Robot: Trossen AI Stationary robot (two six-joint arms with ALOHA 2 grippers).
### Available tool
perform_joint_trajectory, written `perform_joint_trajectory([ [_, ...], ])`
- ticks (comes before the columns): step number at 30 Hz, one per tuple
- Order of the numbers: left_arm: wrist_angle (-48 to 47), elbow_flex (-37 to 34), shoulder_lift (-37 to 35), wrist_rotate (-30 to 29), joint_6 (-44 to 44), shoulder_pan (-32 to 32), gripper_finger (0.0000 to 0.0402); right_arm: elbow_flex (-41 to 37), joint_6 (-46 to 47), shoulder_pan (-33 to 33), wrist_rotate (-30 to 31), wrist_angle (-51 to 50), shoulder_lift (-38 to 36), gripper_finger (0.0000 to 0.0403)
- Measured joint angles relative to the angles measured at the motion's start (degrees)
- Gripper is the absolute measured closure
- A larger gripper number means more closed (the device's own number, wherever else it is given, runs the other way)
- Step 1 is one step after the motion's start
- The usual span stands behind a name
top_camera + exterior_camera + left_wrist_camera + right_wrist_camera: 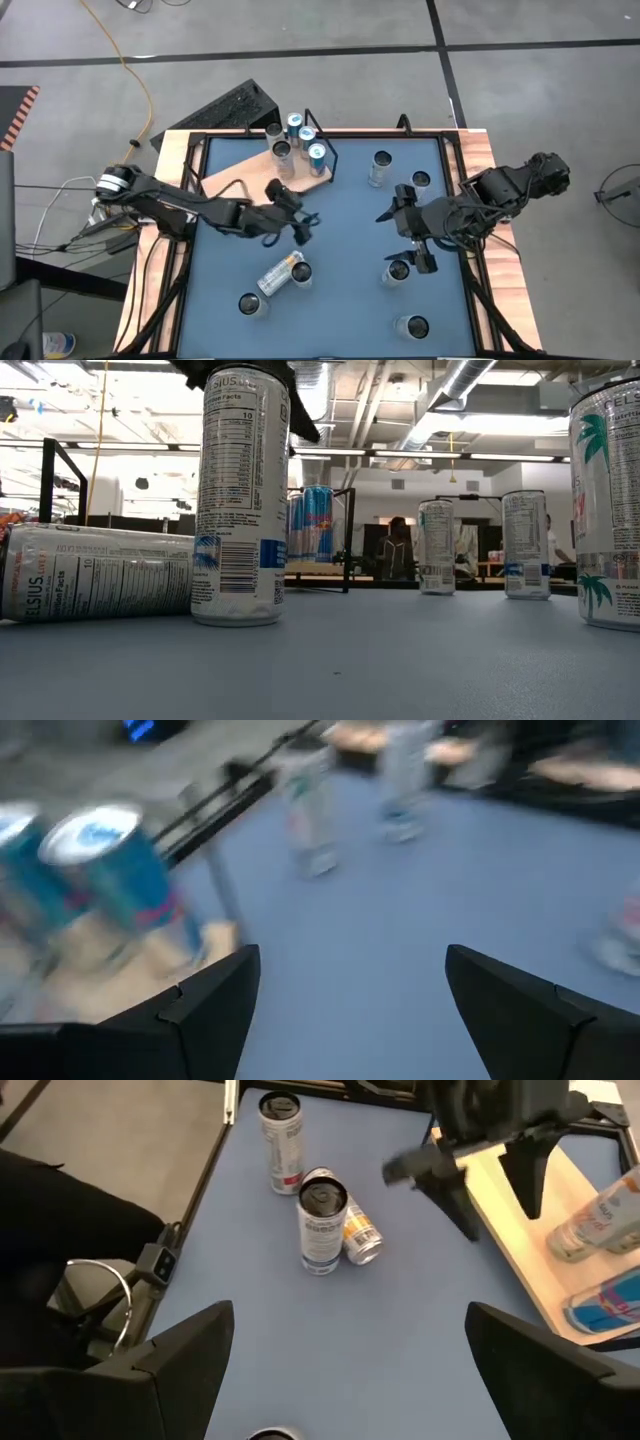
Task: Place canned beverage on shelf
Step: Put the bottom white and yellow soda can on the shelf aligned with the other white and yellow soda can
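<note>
The shelf [243,172] is a pale-wood board at the table's back left with a thin black wire frame [330,150]; several cans [307,136] stand on it. My left gripper [303,226] hovers open and empty just in front of the board; its wrist view looks past its fingers [210,1000] to blue cans [110,860] on the board. My right gripper [402,240] is open and empty over the table's right half, near a standing can [398,272]. Loose silver cans stand around the table, and one can [277,273] lies on its side beside an upright one [301,273].
More upright cans stand at the back right [380,166], front left [252,304] and front right [412,326]. Wooden edges [172,160] and a black rail border the blue tabletop [350,300]. Cables trail at the left. In the low view, a can [240,490] stands close to the camera.
</note>
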Motion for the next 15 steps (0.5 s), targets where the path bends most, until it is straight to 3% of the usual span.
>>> perform_joint_trajectory([
  [3, 9.8, -7.2, -4.4, 4.9, 5.5, 2.3, 0.0097, 0.0, 1.1, 0.9, 0.6, 0.0, 0.0, 0.0020],
  [6, 12.0, -11.8, -7.3, 7.6, 7.7, 5.0, 0.0097, 0.0, 1.3, 1.9, 2.3, 0.0, 0.0, 0.0020],
  [11, 11.7, -15.0, -7.1, 6.4, 7.0, 9.9, 0.0101, 0.0, 1.5, 2.5, 3.6, 0.3, 0.0, 0.0020],
  [15, 12.0, -14.9, -6.6, 5.5, 8.2, 12.2, 0.0130, 0.0, 2.0, 2.4, 4.0, 0.4, 0.0, 0.0020],
])
